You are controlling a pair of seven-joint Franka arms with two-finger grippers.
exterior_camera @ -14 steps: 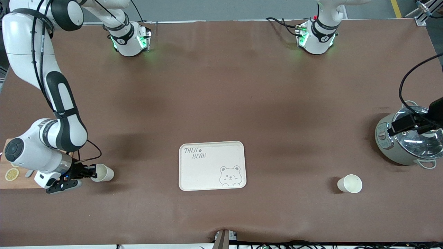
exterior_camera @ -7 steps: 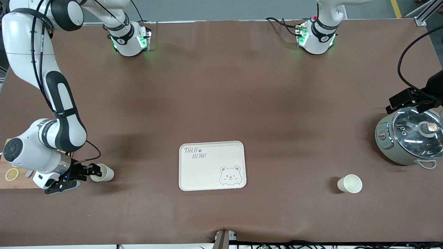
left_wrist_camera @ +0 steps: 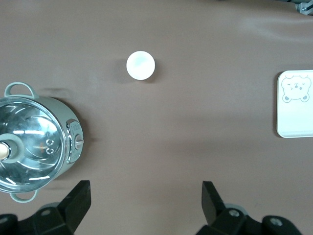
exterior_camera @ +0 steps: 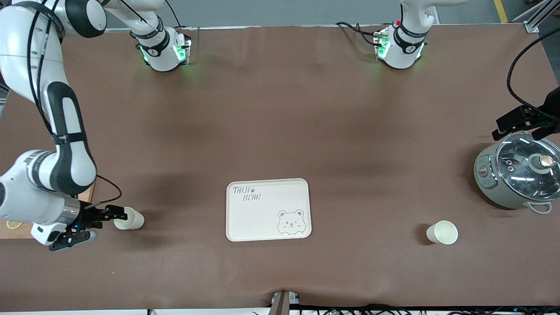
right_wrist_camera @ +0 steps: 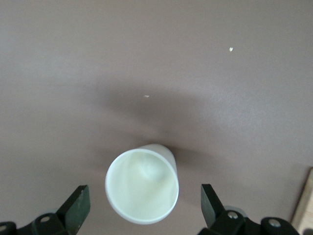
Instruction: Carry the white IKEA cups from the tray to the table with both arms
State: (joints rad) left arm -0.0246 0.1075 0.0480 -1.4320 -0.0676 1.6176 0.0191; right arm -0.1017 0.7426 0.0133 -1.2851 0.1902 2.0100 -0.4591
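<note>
One white cup (exterior_camera: 129, 219) stands upright near the right arm's end of the table. My right gripper (exterior_camera: 113, 215) is open and raised, just above it. In the right wrist view the cup (right_wrist_camera: 142, 186) lies between the spread fingers (right_wrist_camera: 78, 204) of that gripper (right_wrist_camera: 144, 198), untouched. The other white cup (exterior_camera: 442, 232) stands alone toward the left arm's end and also shows in the left wrist view (left_wrist_camera: 141, 65). My left gripper (exterior_camera: 519, 124) is open and empty, up in the air over the table beside the pot; in its wrist view (left_wrist_camera: 145, 197) bare table shows between the fingers.
A cream bear tray (exterior_camera: 267, 209) lies mid-table, seen also in the left wrist view (left_wrist_camera: 295, 122). A grey pot with a glass lid (exterior_camera: 518, 175) stands at the left arm's end. A wooden board with a lemon slice (exterior_camera: 11, 225) lies under the right arm.
My left gripper has moved off the pot lid toward the robots' bases. My right arm has drawn back a little toward its end of the table; the cup there stays put.
</note>
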